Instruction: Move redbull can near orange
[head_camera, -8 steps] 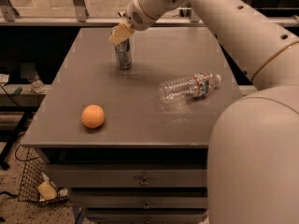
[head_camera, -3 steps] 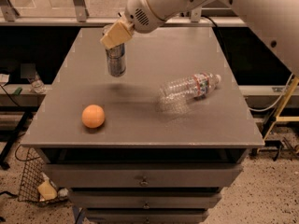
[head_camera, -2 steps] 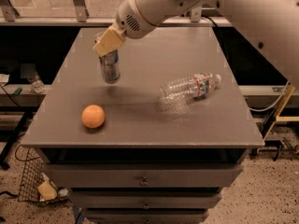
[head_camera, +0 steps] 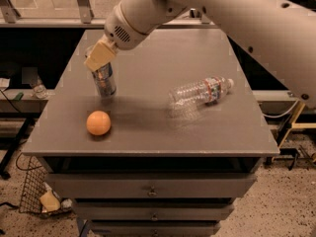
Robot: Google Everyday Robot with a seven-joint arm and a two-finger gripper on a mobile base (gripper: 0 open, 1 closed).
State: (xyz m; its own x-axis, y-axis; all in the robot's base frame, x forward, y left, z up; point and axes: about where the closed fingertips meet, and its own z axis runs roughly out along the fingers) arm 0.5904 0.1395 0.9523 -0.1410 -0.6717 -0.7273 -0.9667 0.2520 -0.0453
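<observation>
Silver redbull can [head_camera: 105, 81]: upright, long axis vertical, top up | tool [head_camera: 100, 57]: clamped on its top | orange [head_camera: 98, 123]: near, apart

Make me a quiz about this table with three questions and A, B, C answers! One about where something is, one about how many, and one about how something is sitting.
1. Where is the orange?
A) on the table, in front of the redbull can
B) in a drawer
C) on the floor

2. How many oranges are there?
A) three
B) one
C) none

3. How is the water bottle?
A) standing up
B) hanging off the edge
C) lying on its side

Answers:
1 A: it sits at the front left, and the can, held at its top by the gripper, is just behind it.
2 B: only one round orange fruit shows.
3 C: it lies flat with its cap pointing right.
</observation>
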